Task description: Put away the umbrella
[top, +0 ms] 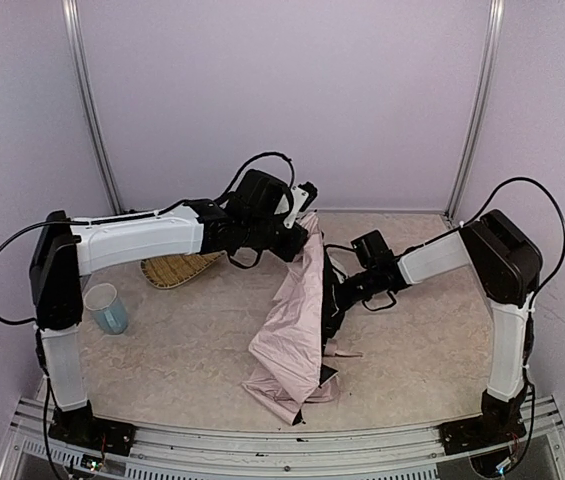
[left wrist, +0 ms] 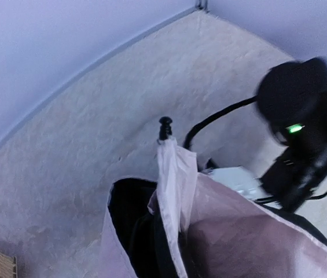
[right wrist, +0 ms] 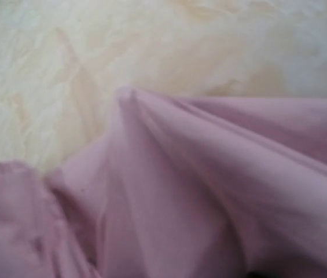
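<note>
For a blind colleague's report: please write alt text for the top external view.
A half-collapsed pale pink umbrella hangs from the left gripper, its lower fabric crumpled on the table. The right gripper meets the fabric from the side; a woven tray and a pale blue cup sit at left.

The top external view looks down from high behind the near edge, wide enough for the whole table (top: 182, 350). The left wrist view looks across the umbrella (left wrist: 238, 231) toward the far corner. The right wrist view sits close against its pink fabric. All 3 share the umbrella.
</note>
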Robot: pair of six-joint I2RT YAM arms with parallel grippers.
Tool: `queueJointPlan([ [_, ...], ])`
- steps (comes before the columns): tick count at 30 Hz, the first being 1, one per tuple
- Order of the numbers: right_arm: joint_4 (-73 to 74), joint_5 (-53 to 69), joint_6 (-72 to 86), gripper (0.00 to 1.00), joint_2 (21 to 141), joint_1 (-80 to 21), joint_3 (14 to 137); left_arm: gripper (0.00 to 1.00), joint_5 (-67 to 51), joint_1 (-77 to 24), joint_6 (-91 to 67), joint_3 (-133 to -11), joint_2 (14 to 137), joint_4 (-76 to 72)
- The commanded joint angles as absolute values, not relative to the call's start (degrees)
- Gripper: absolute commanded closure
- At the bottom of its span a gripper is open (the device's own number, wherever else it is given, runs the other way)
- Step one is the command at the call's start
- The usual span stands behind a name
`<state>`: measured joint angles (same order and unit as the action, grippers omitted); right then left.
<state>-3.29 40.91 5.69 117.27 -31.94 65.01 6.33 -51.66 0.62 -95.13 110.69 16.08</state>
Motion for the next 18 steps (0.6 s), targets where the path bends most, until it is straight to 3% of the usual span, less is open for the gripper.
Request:
queueJointPlan([
  [1,-4.24,44.78,6.47,0.41,118.72,-32.61,63.99,1.00,-0.21,-47.38,-3.14,-90.92,115.97,15.21],
  [9,-4.02,40.75,10.54,0.41,108.97,-29.60,59.35,1.00,-3.33,-45.79,-3.54,-81.36,115.31,9.15],
  [18,3.28,22.16,7.11,0.39,88.29,-28.70,49.70,1.00,-6.07,-44.04,-2.32,-82.88,122.05,10.89],
])
